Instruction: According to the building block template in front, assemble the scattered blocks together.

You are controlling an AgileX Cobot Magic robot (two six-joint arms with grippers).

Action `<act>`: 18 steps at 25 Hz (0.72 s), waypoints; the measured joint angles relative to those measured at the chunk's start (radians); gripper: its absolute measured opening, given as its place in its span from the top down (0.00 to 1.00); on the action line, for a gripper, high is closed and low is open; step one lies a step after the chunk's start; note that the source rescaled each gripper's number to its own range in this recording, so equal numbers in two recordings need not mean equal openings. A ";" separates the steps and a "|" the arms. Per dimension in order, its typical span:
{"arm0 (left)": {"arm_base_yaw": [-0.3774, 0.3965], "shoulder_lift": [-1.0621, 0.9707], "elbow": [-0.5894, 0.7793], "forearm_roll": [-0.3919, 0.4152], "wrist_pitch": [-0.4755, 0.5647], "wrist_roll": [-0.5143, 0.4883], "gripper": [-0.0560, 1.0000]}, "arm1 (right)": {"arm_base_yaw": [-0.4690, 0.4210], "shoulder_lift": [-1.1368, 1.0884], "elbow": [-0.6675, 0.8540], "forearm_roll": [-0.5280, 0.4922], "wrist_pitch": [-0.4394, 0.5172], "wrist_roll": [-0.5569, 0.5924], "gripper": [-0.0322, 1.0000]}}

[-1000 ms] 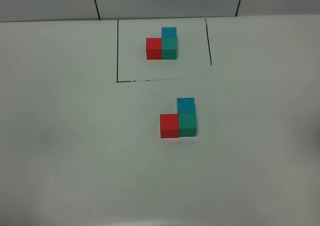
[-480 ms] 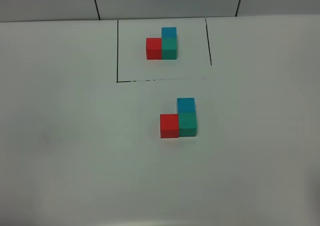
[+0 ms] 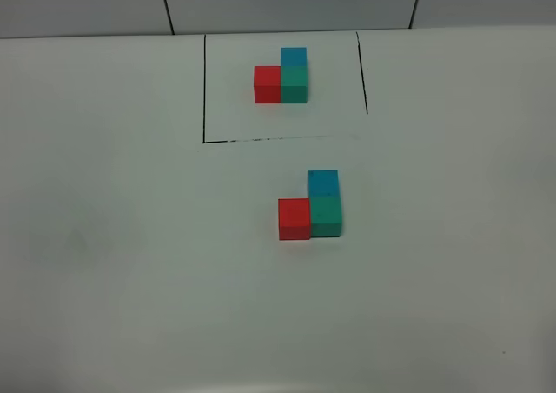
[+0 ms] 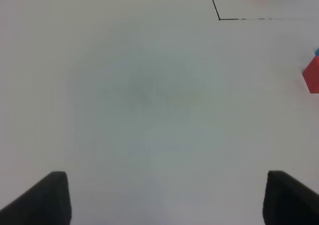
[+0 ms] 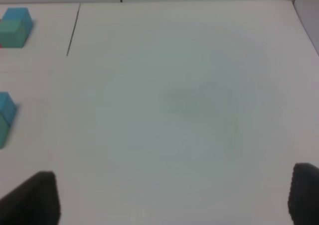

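Well clear of the joined scattered blocks (image 3: 310, 205), both arms' fingers (image 4: 50, 197) (image 5: 35, 197) spread apart above bare table (image 3: 130, 263).

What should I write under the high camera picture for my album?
Red, teal-green and blue cubes joined in an L, matching the outlined template behind them.

A plain white desk (image 3: 130, 263) fills nearly the whole exterior high frame, matte and unmarked across its lower and left parts. Along the top edge runs a pale grey wall (image 3: 287, 2), split by two thin dark seams, one at upper left and one at upper right, both slanting slightly. The wrist views show the same white surface.
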 joint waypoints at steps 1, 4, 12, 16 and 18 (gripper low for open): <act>0.000 0.000 0.000 0.000 0.000 0.000 0.23 | 0.000 -0.022 0.012 0.000 -0.002 -0.006 0.00; 0.000 0.000 0.000 0.000 0.000 0.000 0.23 | 0.000 -0.070 0.036 0.003 -0.010 -0.012 0.01; 0.000 0.000 0.000 0.000 0.000 0.000 0.23 | 0.000 -0.076 0.041 0.004 -0.005 -0.014 0.04; 0.000 0.000 0.000 0.000 0.000 0.000 0.23 | 0.000 -0.076 0.062 0.007 0.059 -0.016 0.05; 0.000 0.000 0.000 0.000 0.000 0.000 0.23 | 0.000 -0.076 0.062 0.007 0.060 -0.015 0.06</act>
